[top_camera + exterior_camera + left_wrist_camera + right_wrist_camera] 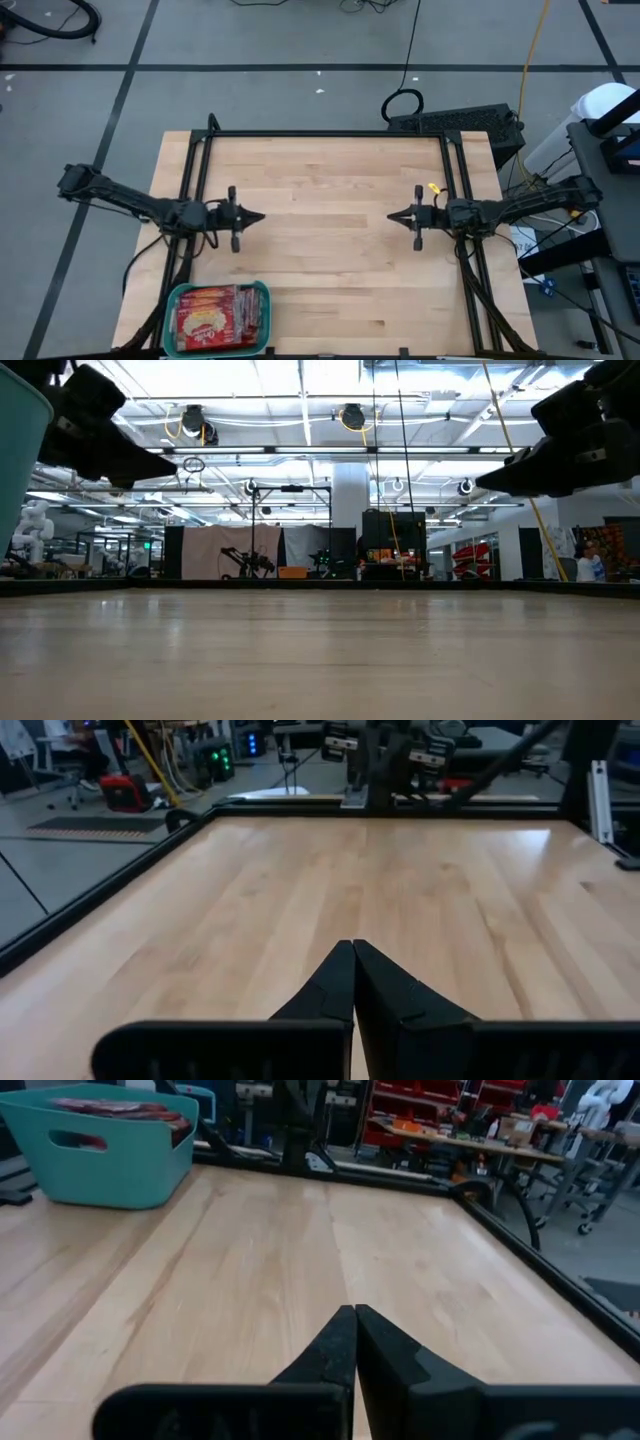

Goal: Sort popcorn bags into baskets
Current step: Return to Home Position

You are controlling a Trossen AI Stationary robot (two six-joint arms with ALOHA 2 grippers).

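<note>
The popcorn bags point(212, 316) lie packed in the teal basket point(215, 286) at a worktop point(330, 260) corner on the left arm's side, seemingly all sorted, so left tool point(258, 216) and right tool point(393, 216), fingers pressed together and empty, hover parked mid-worktop.

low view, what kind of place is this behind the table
Likely a robotics lab in an industrial hall: bright ceiling lights high overhead, dark equipment rigs in the distance, red racks.
</note>
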